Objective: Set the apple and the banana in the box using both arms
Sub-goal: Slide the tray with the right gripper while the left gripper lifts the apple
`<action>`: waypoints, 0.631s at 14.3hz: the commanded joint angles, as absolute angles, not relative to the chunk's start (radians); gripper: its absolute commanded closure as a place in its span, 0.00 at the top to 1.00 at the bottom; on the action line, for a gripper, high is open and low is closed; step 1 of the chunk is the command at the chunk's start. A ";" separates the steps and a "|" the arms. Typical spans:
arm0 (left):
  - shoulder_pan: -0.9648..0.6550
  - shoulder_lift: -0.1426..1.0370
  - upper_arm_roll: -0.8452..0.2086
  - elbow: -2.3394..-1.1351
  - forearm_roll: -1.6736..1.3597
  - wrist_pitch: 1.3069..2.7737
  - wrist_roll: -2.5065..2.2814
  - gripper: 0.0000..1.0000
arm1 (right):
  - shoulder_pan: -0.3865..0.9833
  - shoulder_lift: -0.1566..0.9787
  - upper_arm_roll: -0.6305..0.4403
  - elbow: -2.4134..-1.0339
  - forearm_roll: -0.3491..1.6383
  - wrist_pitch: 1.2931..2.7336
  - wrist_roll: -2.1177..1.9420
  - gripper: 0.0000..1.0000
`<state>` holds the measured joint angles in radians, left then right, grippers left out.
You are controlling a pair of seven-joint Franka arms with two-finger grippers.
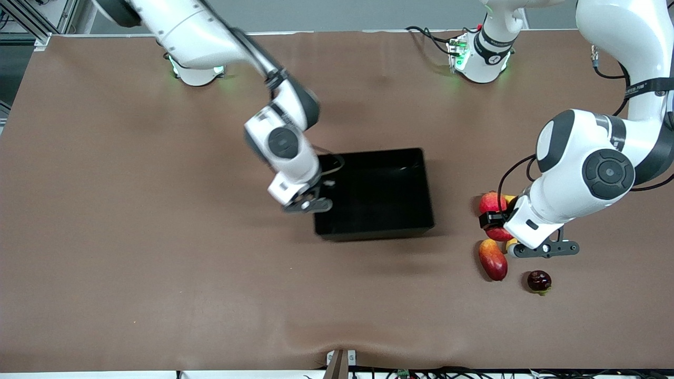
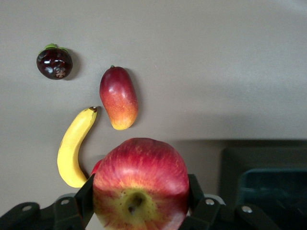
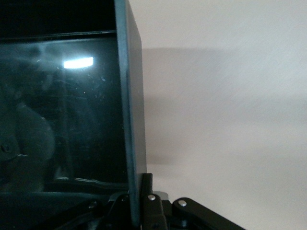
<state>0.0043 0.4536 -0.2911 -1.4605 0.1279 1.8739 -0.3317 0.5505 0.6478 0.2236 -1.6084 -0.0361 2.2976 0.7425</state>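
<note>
My left gripper [image 1: 494, 218] is shut on the apple [image 1: 492, 202], red with a yellow patch round its stem dimple, and holds it up over the fruits at the left arm's end of the table. In the left wrist view the apple [image 2: 140, 184] sits between the black fingers [image 2: 85, 194]. The banana [image 2: 74, 146] lies on the table under it; in the front view only its yellow tip [image 1: 511, 243] shows beside the arm. My right gripper [image 1: 310, 204] is shut on the wall [image 3: 132, 120] of the black box [image 1: 376, 231] at the right arm's end of the box. The box looks empty.
A red-and-yellow mango [image 1: 493, 259] lies nearer the front camera than the apple, next to the banana's tip [image 2: 118, 97]. A dark round fruit with a green stem [image 1: 539, 280] lies beside the mango. A sliver of another red fruit [image 2: 98, 166] peeks out by the apple.
</note>
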 commanded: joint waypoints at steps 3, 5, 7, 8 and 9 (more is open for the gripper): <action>-0.029 0.437 -0.319 -1.465 0.126 1.793 -0.457 0.00 | 0.617 0.667 0.215 -1.594 -0.040 2.309 0.928 0.00; -0.075 0.451 -0.334 -1.492 0.126 1.786 -0.527 0.00 | 0.638 0.684 0.213 -1.583 -0.046 2.310 0.965 0.00; -0.123 0.462 -0.334 -1.520 0.130 1.792 -0.642 0.00 | 0.641 0.695 0.213 -1.574 -0.051 2.309 0.962 0.24; -0.124 0.457 -0.334 -1.548 0.133 1.813 -0.661 0.00 | 0.641 0.699 0.212 -1.574 -0.060 2.307 0.957 0.91; -0.123 0.442 -0.337 -1.590 0.132 1.840 -0.673 0.00 | 0.643 0.701 0.212 -1.574 -0.077 2.307 0.960 1.00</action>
<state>-0.1289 0.4695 -0.3356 -1.5266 0.1278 1.8050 -0.6390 0.6305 0.6873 0.2209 -1.6043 -0.0421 2.3090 0.9374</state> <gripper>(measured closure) 0.247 0.815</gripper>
